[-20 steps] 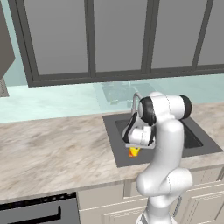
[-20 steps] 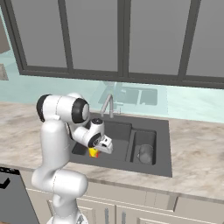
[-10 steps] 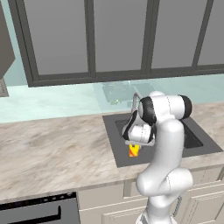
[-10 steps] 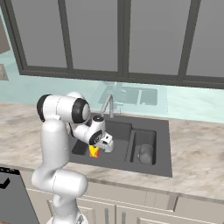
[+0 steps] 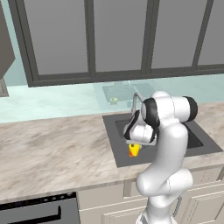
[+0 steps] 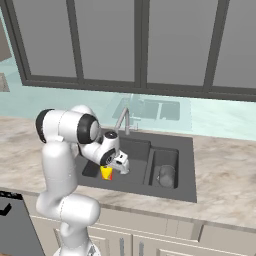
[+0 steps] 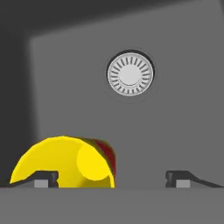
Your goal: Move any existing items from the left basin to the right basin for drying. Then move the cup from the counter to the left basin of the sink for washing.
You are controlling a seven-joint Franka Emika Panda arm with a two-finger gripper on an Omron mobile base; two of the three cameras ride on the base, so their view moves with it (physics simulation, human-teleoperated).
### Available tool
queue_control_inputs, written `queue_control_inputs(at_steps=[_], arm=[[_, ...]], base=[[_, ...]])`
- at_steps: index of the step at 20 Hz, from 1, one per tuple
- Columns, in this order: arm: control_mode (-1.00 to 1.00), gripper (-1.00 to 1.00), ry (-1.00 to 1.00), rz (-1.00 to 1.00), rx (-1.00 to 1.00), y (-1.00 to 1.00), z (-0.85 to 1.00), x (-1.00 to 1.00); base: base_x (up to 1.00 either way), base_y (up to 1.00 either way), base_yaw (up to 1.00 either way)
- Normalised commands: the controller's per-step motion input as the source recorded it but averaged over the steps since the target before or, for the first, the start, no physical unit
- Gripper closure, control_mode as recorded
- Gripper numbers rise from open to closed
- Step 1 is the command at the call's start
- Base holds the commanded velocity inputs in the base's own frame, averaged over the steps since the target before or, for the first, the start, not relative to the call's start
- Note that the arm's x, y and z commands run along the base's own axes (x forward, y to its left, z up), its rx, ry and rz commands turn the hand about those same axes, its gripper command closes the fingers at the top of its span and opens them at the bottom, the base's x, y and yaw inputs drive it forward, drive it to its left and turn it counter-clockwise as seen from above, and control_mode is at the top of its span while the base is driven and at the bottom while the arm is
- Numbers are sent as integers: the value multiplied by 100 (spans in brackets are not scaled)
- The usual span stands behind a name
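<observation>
Beige counter (image 5: 52,153) frames the sink (image 6: 187,192). Over the left basin (image 7: 175,122), the gripper (image 7: 111,178) spreads its jaws wide, gripping nothing; the cup (image 7: 65,162) lies near the basin's front edge, against one fingertip (image 7: 43,177).

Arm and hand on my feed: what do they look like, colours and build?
The arm is glossy white, built of rounded tubular segments with dark bands at the joints. The hand is a compact white block with dark trim. The fingertips are small and dark with pale grey pads. No cables or markings can be made out.
</observation>
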Motion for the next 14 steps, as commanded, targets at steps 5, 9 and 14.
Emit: queue_control_inputs(at_steps=[5,9,14], arm=[[-100,-100,0,0,0,0,52,-3],[-100,-100,0,0,0,0,55,-1],[-100,-100,0,-1,0,1,53,-6]], base=[[0,0,0],[0,0,0],[0,0,0]])
